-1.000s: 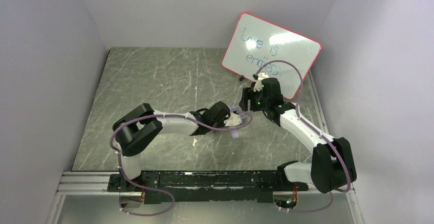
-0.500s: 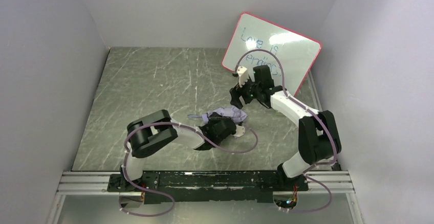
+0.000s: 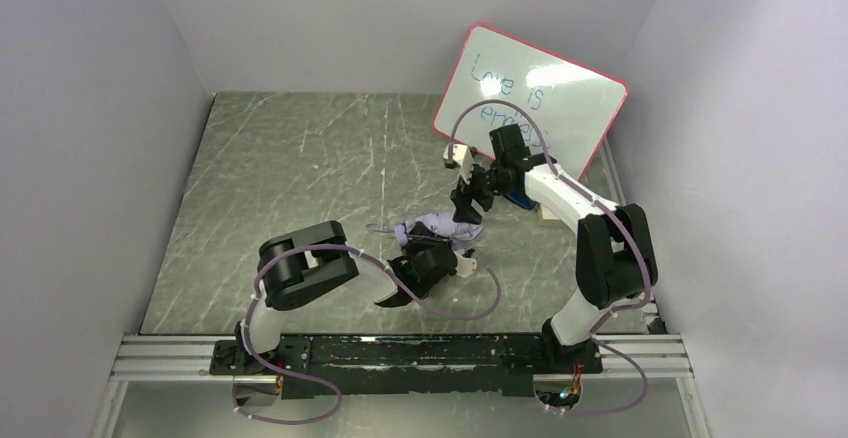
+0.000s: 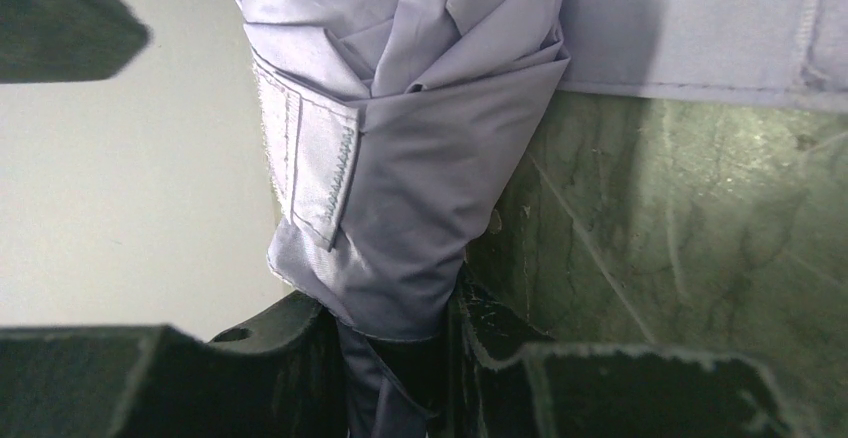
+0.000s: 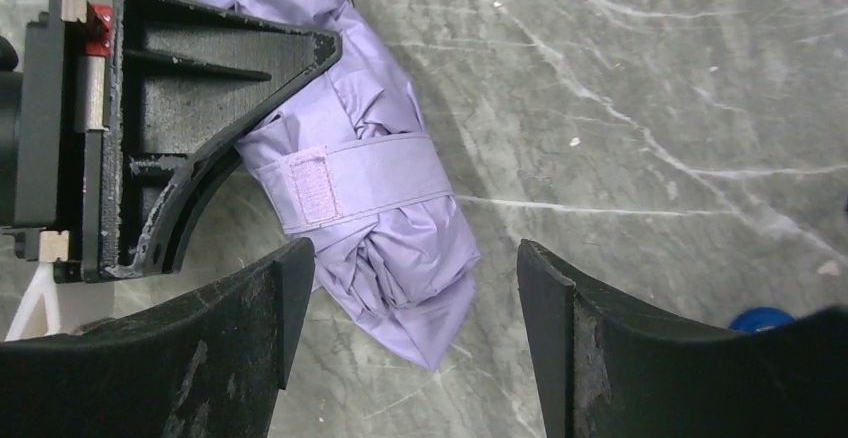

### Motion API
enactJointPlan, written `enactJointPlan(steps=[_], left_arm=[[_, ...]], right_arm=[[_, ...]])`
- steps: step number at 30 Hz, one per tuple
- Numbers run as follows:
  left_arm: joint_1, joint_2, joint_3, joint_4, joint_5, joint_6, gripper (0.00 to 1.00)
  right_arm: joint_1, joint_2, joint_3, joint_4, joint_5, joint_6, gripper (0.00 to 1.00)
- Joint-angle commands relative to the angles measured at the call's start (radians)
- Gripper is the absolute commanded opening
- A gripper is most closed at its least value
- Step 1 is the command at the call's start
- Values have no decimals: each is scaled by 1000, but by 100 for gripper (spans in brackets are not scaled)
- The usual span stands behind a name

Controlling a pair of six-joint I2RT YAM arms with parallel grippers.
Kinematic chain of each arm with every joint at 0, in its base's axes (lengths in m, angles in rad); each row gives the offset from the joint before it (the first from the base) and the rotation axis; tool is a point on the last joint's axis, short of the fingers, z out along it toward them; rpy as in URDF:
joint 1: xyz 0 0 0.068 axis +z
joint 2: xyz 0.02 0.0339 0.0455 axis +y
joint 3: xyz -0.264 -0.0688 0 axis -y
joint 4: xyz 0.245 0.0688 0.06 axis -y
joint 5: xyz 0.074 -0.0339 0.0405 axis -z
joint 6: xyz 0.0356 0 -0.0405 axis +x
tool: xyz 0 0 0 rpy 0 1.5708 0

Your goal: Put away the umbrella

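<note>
**mossy_k:** Where's the umbrella (image 3: 440, 226) sitting at this point?

**tinbot:** Middle of the overhead view, a touch right of centre, lying on the grey-green marbled table (image 3: 300, 178). It's folded into a lumpy lavender bundle. A fabric strap (image 5: 350, 183) goes round its middle, with a velcro patch showing on it.

**mossy_k:** Anything got hold of it?

**tinbot:** Yep, the left gripper (image 4: 390, 308). On its wrist cam the two black fingers come up from the bottom edge with the cloth pinched right between them, jaws closed down onto the fabric. On the right wrist cam that same gripper is the black block in the upper left of the frame, clamped on one end of the bundle.

**mossy_k:** And the other one?

**tinbot:** The right gripper (image 5: 412, 258) is spread wide and holding nothing. Its fingers fill the bottom corners of its own cam, and the loose end of the umbrella pokes into the gap between them. The finger on the left of that frame is right by the fabric, but I can't tell if it's touching.

**mossy_k:** What else is around?

**tinbot:** A red-framed whiteboard (image 3: 540, 88) in the upper right, leaning on the back wall, with blue scribble on it. There's also a small blue thing (image 5: 760, 320) at the lower right edge of the right wrist cam, well apart from the umbrella.
</note>
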Motion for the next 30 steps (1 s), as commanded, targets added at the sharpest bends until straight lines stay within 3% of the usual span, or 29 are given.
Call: enactJointPlan(steps=[1,12,15,19,23,30], left_arm=[[-6,83,-55,-195,43,46,5],[-12,84,-53,-197,48,53,5],[-12,80,-53,-200,54,42,5],[-12,67,-53,-206,63,27,5],[-12,54,-56,-201,68,26,5],[-13,8,-21,-272,110,-23,39]], right_arm=[[19,63,47,-98,-16,-81,77],[100,190,61,-111,101,-75,74],[110,226,69,-116,130,-63,62],[110,246,56,-89,150,-11,39],[111,246,32,-61,189,25,28],[121,240,-5,-34,261,37,23]])
